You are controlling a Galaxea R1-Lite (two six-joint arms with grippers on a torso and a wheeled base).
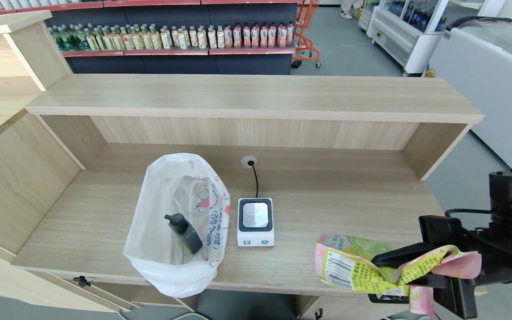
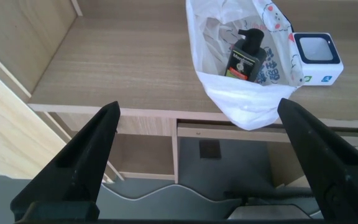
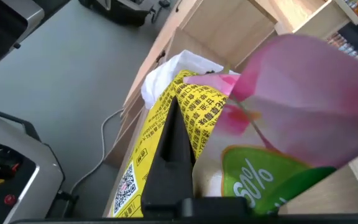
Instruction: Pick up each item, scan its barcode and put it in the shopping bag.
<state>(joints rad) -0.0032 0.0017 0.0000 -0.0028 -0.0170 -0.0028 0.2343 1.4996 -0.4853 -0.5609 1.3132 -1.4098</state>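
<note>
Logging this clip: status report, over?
Right pincer shut on pink-and-yellow plastic snack packet, barcode showing. Left pincer open, empty. Black pump bottle in white plastic bag. White box scanner between bag and packet.

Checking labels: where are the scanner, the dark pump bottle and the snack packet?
scanner (image 1: 255, 215), head view, its glass window.
pump bottle (image 1: 189, 236), head view, its body.
snack packet (image 1: 341, 269), head view, its barcode panel.

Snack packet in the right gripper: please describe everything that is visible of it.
The snack packet is a soft, glossy film pouch, pink, yellow and green, crumpled and bent. A white patch with a barcode faces up on its end toward the scanner. The right gripper is shut across its middle, holding it over the counter's front right part. Whether it touches the wood, I cannot tell.
</note>
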